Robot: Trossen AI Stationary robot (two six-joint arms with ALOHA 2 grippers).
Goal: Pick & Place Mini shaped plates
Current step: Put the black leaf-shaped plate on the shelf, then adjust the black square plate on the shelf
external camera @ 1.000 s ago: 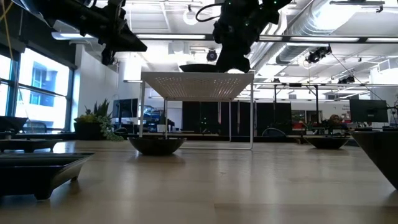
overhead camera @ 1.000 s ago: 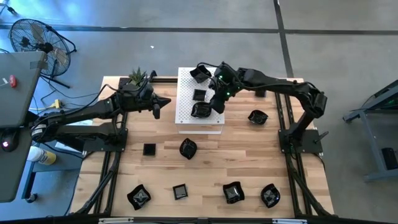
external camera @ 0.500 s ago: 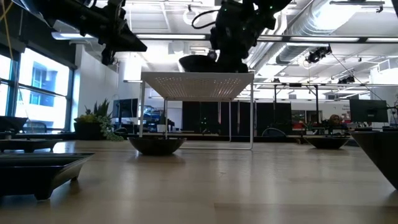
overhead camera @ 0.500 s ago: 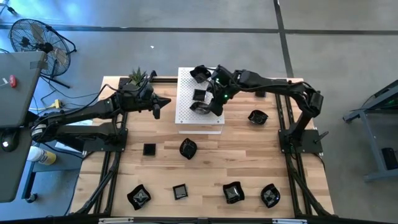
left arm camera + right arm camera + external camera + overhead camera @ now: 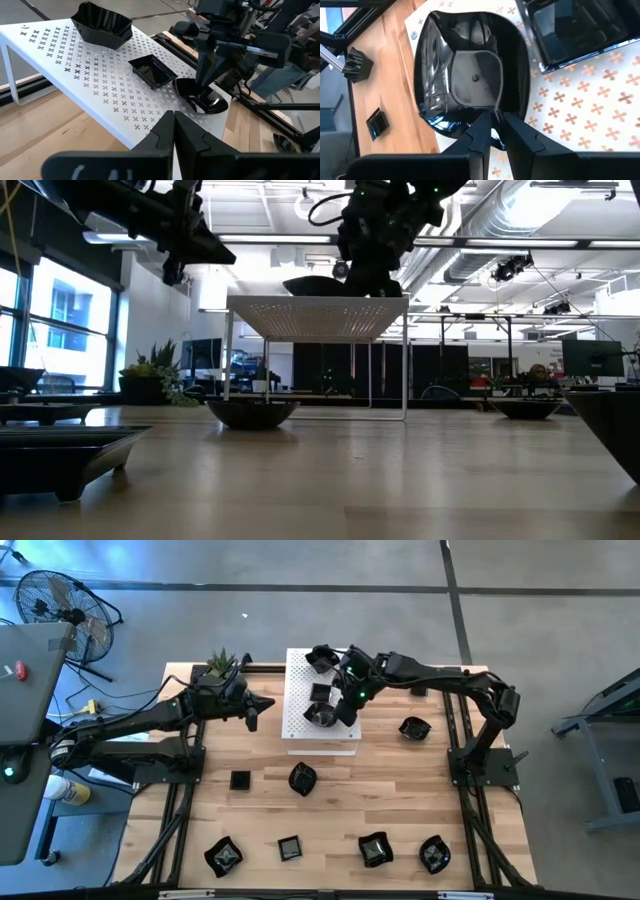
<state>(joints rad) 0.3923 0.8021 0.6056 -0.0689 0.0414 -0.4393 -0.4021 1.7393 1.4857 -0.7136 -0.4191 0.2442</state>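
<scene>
No readable text, labels, brands or nrs in any view. Only marks: cross-shaped cutouts on the white perforated board, a pattern, not lettering, and a few pale, unreadable marks on the left gripper. Screens in the room behind the table in the low view are too small/blurred to read.
</scene>
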